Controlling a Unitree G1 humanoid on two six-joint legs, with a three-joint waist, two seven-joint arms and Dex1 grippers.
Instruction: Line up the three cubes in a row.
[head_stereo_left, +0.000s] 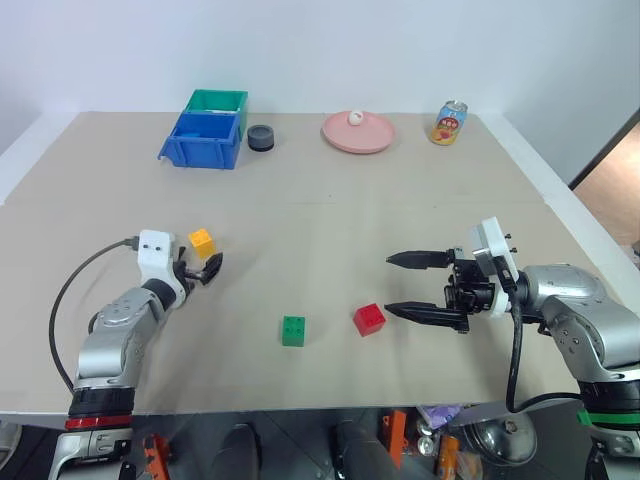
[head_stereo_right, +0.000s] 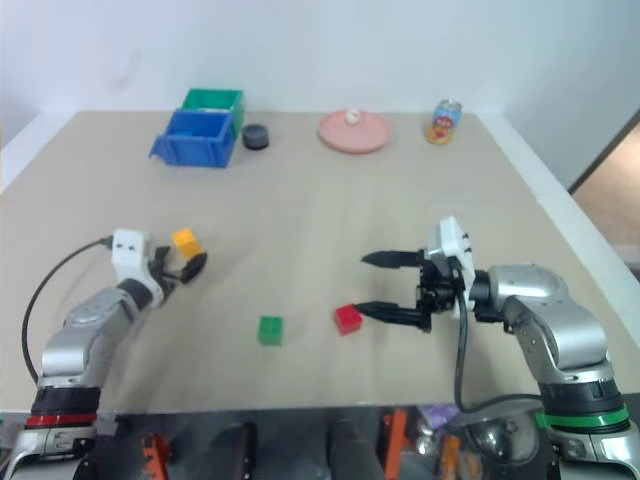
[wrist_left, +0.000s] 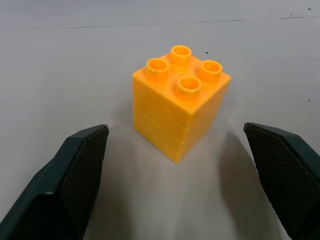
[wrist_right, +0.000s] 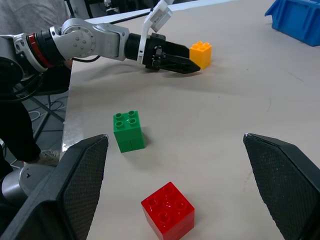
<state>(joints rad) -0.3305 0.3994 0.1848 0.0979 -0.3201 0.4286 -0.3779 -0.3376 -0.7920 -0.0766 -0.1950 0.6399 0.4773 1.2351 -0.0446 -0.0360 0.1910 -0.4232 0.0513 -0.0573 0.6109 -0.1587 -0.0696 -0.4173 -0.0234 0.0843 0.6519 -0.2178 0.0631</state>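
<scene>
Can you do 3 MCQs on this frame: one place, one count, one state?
1. Which cube lies nearest the left gripper?
A. red
B. green
C. yellow-orange

2. How many studded cubes are on the table?
A. two
B. three
C. four

3. How do the right gripper's fingers stand?
A. wide open, nothing between them
B. shut on the red cube
C. shut on the green cube

Key:
1 C: the yellow-orange cube sits just ahead of the left gripper's open fingers, not yet touched.
2 B: yellow-orange, the green cube and the red cube are the only ones.
3 A: its two fingers are spread far apart, with the red cube lying on the table just past the tip of one finger.
</scene>
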